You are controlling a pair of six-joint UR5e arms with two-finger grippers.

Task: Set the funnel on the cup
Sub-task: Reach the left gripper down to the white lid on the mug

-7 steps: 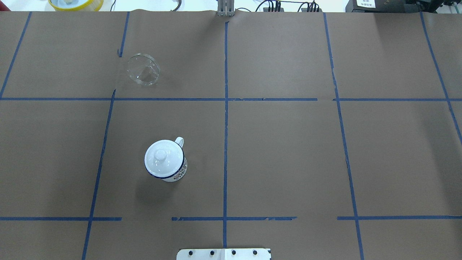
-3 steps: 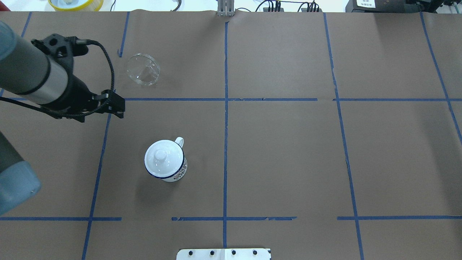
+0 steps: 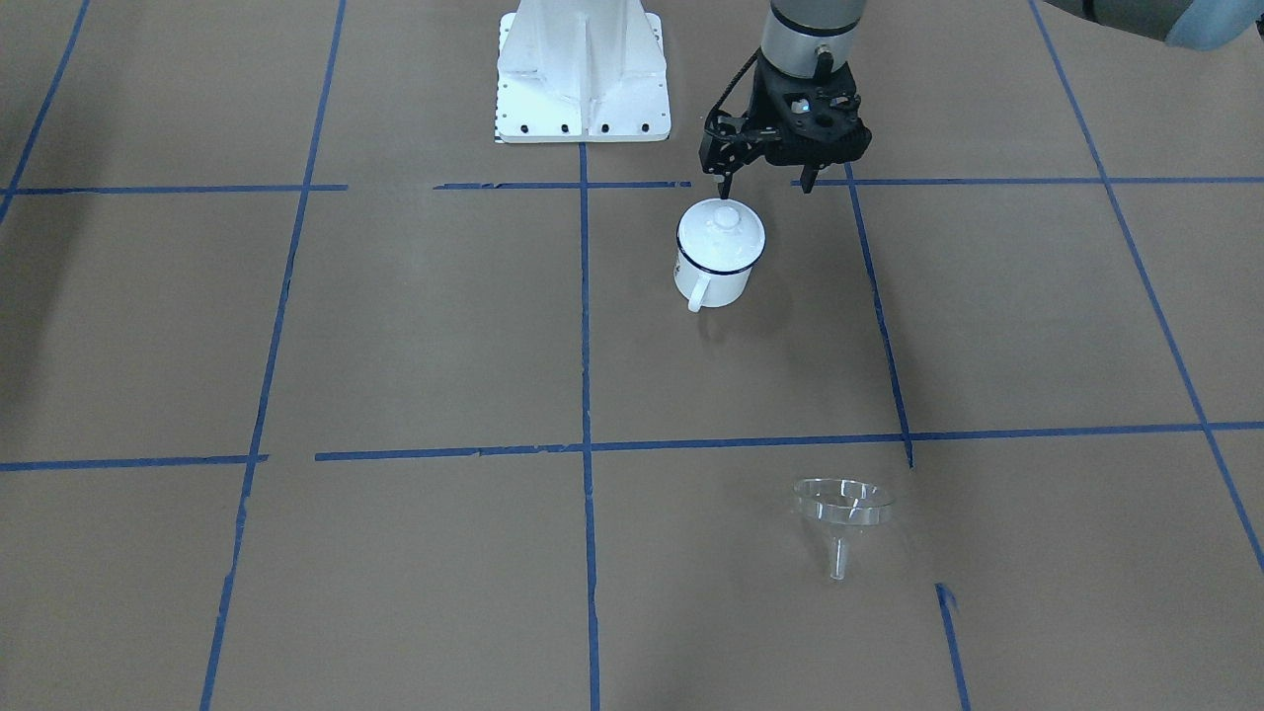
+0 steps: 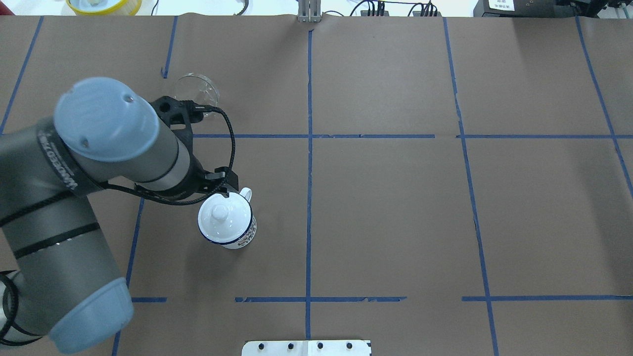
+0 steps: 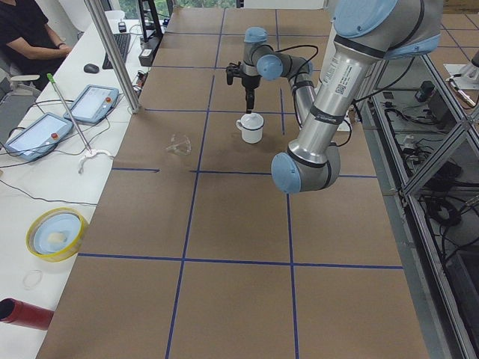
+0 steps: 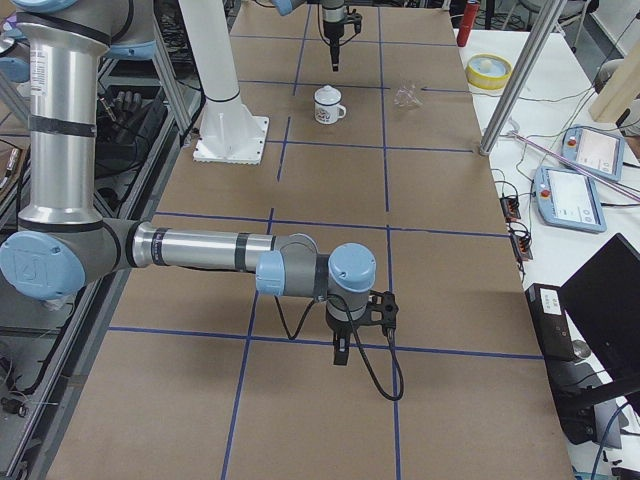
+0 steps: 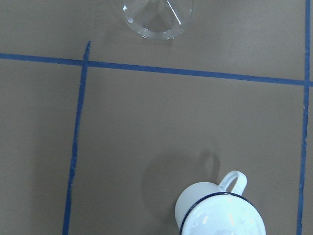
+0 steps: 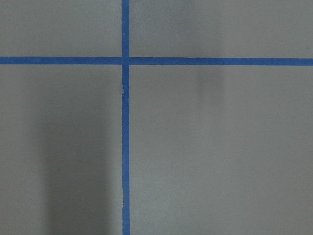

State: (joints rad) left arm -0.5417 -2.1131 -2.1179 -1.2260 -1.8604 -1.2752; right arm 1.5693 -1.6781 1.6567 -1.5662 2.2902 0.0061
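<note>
The cup [image 4: 232, 232] is a white mug with a dark blue rim, also in the front view [image 3: 713, 272] and left wrist view [image 7: 195, 203]. A round white lid [image 4: 220, 212] with a knob sits on it. The clear funnel [image 3: 842, 506] lies on the paper beyond the mug, partly behind my left arm in the overhead view [image 4: 195, 88] and at the top of the left wrist view [image 7: 157, 17]. My left gripper [image 3: 766, 184] is open and empty, hovering above the mug. My right gripper [image 6: 340, 352] hangs over bare paper far from both; I cannot tell its state.
The white robot base plate [image 3: 583, 89] is near the mug. A yellow round container [image 4: 104, 5] sits past the table's far edge. Tablets [image 5: 37, 134] and a red cylinder [image 5: 22, 313] lie on the side bench. Blue tape lines grid the brown paper.
My left arm has swung in from the left and now hangs over the mug. The mug, lid and funnel have not moved.
</note>
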